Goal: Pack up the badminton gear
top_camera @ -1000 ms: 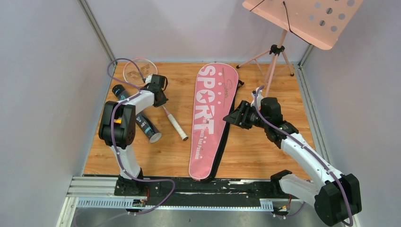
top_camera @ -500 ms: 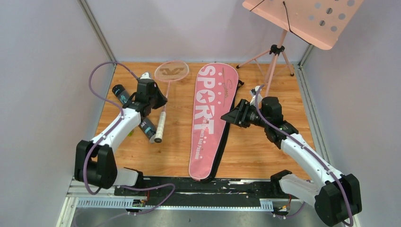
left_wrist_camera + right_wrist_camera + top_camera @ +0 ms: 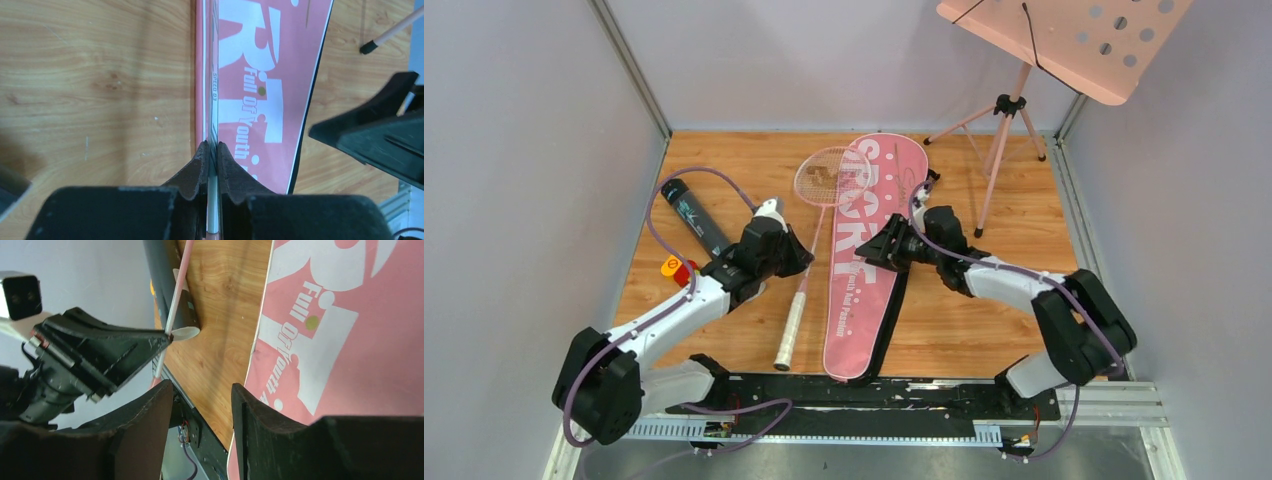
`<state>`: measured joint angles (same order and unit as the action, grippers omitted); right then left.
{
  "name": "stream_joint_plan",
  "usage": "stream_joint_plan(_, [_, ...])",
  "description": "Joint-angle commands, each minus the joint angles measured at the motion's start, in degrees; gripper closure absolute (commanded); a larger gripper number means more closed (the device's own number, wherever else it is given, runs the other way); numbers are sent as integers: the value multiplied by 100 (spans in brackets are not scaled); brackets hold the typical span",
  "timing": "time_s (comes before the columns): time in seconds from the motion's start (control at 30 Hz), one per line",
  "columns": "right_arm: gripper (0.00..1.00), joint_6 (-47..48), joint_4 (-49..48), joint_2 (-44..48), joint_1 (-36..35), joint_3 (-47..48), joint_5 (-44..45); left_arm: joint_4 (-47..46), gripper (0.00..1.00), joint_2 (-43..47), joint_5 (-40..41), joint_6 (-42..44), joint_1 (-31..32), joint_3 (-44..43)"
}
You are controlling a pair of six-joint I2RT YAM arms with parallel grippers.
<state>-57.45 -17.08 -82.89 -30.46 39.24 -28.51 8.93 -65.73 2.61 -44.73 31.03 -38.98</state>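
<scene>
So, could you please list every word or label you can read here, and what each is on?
"SPORT": big white letters on the pink racket bag.
"Full Of Youth": smaller print on the bag, the rest cut off.
"SPEED 03": on the racket shaft.
Label on the black tube: too small to read.

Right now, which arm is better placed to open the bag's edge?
Likely right: the right gripper, open and empty, sits at the bag edge, while the left gripper is shut on the racket shaft.
</scene>
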Motion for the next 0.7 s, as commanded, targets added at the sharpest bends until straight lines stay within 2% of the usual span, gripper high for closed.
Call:
stream_joint_plan(0.0, [53,-471,-1111,-564,-382,524,516,-689,100,276,-25,-270,174,209])
stream_joint_plan(0.3, [56,-725,-1546,-1911,-560,1329,379,-1074,100,439,-399,-445,254,543])
stream_joint_plan(0.67, [58,-929,-1591,-2547,-619,1732,247,-1178,100,634,-493,-503,366,657])
